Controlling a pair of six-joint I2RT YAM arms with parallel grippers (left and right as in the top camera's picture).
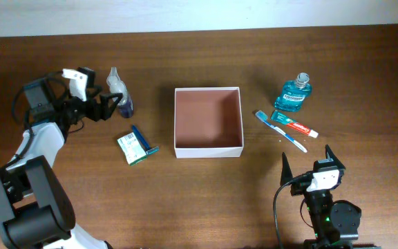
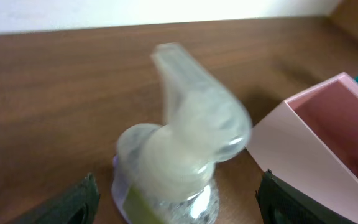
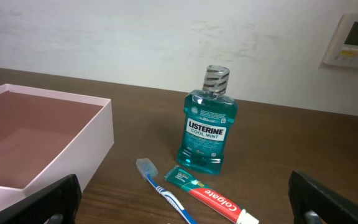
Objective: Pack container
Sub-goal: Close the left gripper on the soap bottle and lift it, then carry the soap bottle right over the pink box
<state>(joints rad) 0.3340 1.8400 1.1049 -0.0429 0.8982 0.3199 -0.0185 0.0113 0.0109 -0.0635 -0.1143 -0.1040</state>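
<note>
The container (image 1: 208,148) is a square white-walled box with a reddish-brown inside at the table's middle; it also shows in the left wrist view (image 2: 303,155) and the right wrist view (image 3: 92,155). My left gripper (image 1: 113,105) is open, its fingers (image 2: 176,208) on either side of a clear pump bottle (image 1: 120,93), which looks blurred in the left wrist view (image 2: 179,155). My right gripper (image 1: 306,164) is open and empty at the front right, its fingers (image 3: 185,202) facing a teal mouthwash bottle (image 3: 207,127), a toothpaste tube (image 3: 213,198) and a blue toothbrush (image 3: 163,190).
A small green-and-white carton (image 1: 133,147) with a blue item (image 1: 142,139) against it lies left of the container. The mouthwash (image 1: 294,94), toothpaste (image 1: 294,124) and toothbrush (image 1: 280,131) lie right of it. A wall panel (image 3: 356,40) hangs behind.
</note>
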